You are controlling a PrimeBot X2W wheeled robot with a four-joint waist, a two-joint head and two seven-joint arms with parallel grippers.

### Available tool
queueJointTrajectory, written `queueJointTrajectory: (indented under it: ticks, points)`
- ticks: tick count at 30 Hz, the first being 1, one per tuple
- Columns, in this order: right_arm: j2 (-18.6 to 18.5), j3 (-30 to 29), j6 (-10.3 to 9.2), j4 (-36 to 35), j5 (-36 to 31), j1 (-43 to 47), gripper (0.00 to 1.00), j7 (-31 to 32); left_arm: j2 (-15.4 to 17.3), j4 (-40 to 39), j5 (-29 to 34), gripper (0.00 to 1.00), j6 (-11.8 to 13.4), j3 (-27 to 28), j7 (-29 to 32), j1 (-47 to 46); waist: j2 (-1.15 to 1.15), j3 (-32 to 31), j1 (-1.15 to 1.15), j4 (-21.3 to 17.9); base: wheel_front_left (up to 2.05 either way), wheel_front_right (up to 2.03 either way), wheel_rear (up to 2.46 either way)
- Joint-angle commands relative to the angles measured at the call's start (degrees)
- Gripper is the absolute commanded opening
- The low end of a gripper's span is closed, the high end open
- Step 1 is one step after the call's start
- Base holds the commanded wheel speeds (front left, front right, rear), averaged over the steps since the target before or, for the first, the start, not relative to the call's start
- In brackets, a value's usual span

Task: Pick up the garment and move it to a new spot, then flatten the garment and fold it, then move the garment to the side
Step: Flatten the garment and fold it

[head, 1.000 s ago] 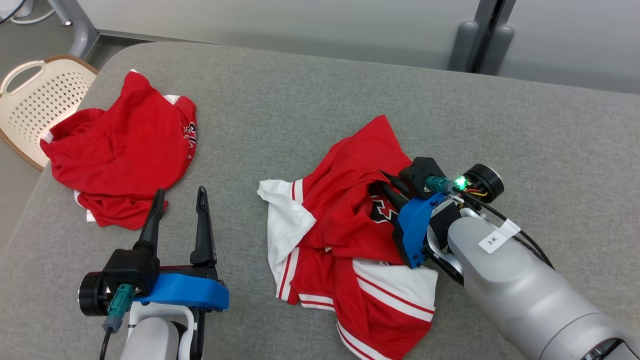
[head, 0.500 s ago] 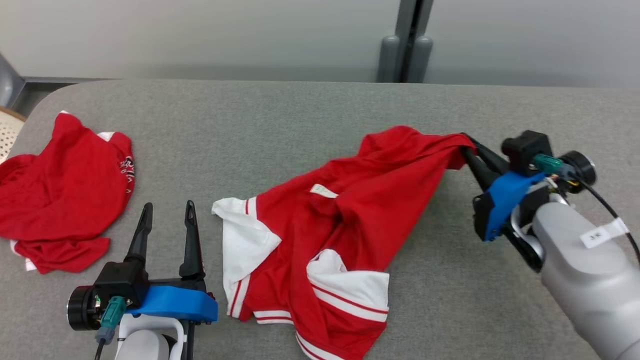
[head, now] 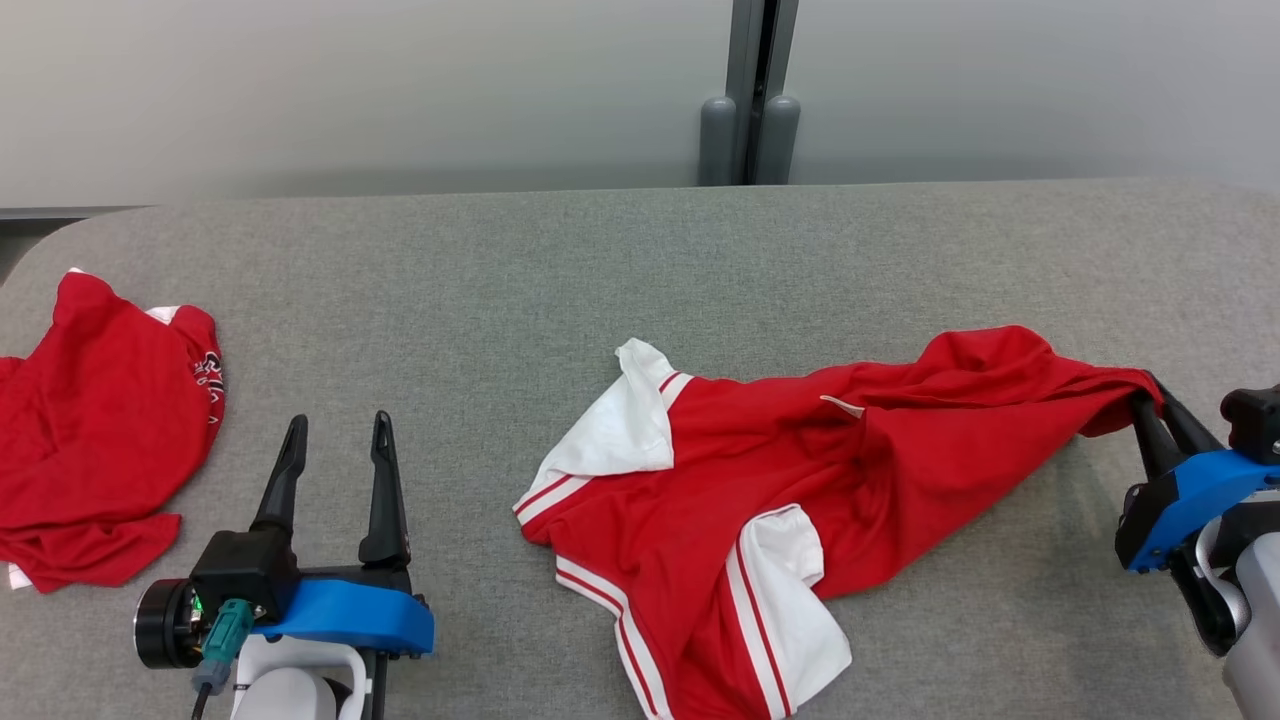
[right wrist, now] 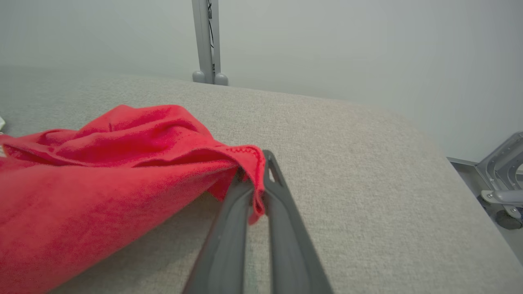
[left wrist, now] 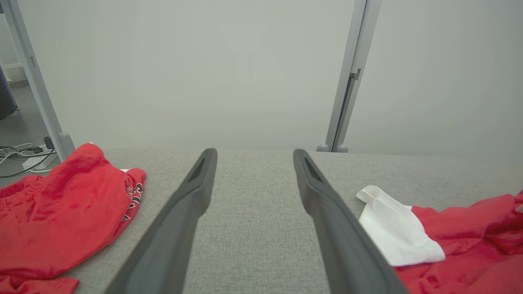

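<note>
Head view, nearest first: the left gripper (head: 339, 420) sits low, left of the garment (head: 800, 470), its fingers spread wide and empty. The garment, red with white striped sleeves, lies crumpled on the grey table (head: 500, 280), its right end stretched out to the right gripper (head: 1148, 395). Right wrist view shows that grip closer up: both fingers pinch a red hem fold, the cloth raised off the table there. Left wrist view adds a white sleeve (left wrist: 392, 228) just right of the open fingers. Well left of the garment lies a second red garment (head: 100, 440). Behind the garment stands a grey post (head: 750, 100).
</note>
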Motion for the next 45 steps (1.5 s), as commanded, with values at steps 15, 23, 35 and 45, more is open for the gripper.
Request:
queueJointTrajectory:
  ticks: [15, 23, 35, 45]
  points:
    - [9.2, -14.0, -0.01, -25.2, -8.9, 7.7, 1.00, -0.3, 0.0, -0.4, 1.1, 1.00, -0.6, 0.9, -0.3, 1.7, 0.00, -1.6, 0.00, -1.8, 0.00, 0.00, 0.00]
    - [16.0, -13.9, -0.01, -34.8, -12.6, 14.7, 1.00, -0.3, 0.0, -0.4, 1.4, 1.00, -0.6, 1.0, -0.3, 1.6, 0.00, -1.7, 0.00, -1.5, 0.00, 0.00, 0.00]
    - [21.0, -14.3, -0.01, -36.5, -16.1, 21.6, 1.00, -0.3, 0.0, -0.5, 1.9, 1.00, -1.0, 1.8, -0.3, 1.0, 0.00, -0.5, 0.00, -1.5, 0.00, 0.00, 0.00]
    - [21.5, -13.1, -0.01, -35.6, -15.8, 19.7, 1.00, -0.3, 0.0, 2.2, 2.5, 1.00, -2.1, -1.3, -0.3, -1.6, 0.00, 0.5, 0.00, -3.5, 0.00, 0.00, 0.00]
